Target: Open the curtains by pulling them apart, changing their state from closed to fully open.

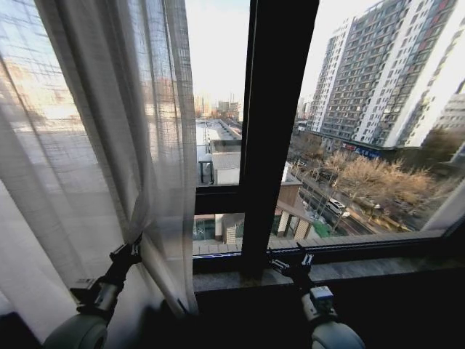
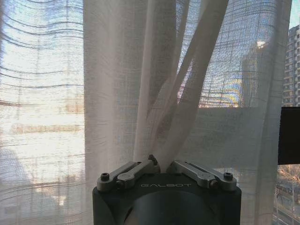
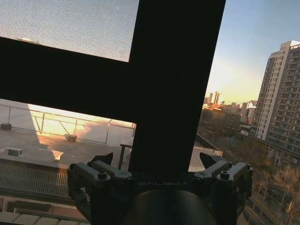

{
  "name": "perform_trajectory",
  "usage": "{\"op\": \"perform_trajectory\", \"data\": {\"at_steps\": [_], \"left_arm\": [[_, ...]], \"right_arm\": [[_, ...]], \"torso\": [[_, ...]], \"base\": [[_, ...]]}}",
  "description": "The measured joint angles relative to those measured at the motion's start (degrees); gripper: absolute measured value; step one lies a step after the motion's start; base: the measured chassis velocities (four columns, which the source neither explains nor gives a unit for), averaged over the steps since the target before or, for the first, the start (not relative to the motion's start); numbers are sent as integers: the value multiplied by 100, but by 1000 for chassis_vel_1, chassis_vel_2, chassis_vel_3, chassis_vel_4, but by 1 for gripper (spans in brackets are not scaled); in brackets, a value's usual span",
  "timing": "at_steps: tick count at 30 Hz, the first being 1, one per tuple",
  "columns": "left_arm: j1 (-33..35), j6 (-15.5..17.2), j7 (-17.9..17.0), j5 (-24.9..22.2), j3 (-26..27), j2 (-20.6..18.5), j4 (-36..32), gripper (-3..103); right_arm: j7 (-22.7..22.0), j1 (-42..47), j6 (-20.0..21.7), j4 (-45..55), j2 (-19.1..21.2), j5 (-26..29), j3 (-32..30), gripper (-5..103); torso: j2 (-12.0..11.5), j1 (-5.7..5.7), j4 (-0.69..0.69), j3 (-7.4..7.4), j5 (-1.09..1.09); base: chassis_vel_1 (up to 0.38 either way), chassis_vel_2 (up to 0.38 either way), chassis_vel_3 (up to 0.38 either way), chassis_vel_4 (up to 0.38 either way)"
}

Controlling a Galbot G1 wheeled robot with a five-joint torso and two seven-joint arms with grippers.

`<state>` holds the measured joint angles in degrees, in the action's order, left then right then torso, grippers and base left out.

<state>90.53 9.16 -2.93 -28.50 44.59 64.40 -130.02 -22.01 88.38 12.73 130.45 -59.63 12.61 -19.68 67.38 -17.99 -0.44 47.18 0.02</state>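
Sheer white fabric, the curtains [image 1: 87, 145], fills the left half of the head view, hanging in long pleats from the top of the frame down past the window sill [image 1: 363, 251]. My left gripper [image 1: 133, 251] sits at the lower left of that view, pressed together on a bunch of this cloth near its inner edge; in the left wrist view the folds [image 2: 161, 117] gather into a narrow neck that runs straight down into my closed fingers [image 2: 140, 168].

My right gripper [image 1: 294, 263] waits at the lower centre of the head view, just in front of the dark window frame bar [image 1: 280, 109], its fingers spread and holding nothing. The glass to the right of the bar looks bare out to the tower blocks [image 1: 385, 73], apart from a pale sliver at the far right edge, too little for me to tell what it is.

By my reckoning the right side is done or nearly so, and the job in hand is carrying this left panel further toward the left edge of the frame. To do it well I would keep the pinch firm, since a fine weave like this slips easily, and draw sideways along the line of the window instead of down, so the pull slides the panel along its top, not straining it. A steady pace should let the pleats stack without snagging.
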Motion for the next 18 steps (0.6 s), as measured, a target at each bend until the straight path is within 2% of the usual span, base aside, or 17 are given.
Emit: {"op": "perform_trajectory", "data": {"at_steps": [18], "left_arm": [[164,-16,-19,48,77,111,-138,0]], "right_arm": [[10,22,-37,30,-9,-56,254,100]], "torso": [[0,0,1,0,-1]], "base": [[345,356,-346,-349]]}}
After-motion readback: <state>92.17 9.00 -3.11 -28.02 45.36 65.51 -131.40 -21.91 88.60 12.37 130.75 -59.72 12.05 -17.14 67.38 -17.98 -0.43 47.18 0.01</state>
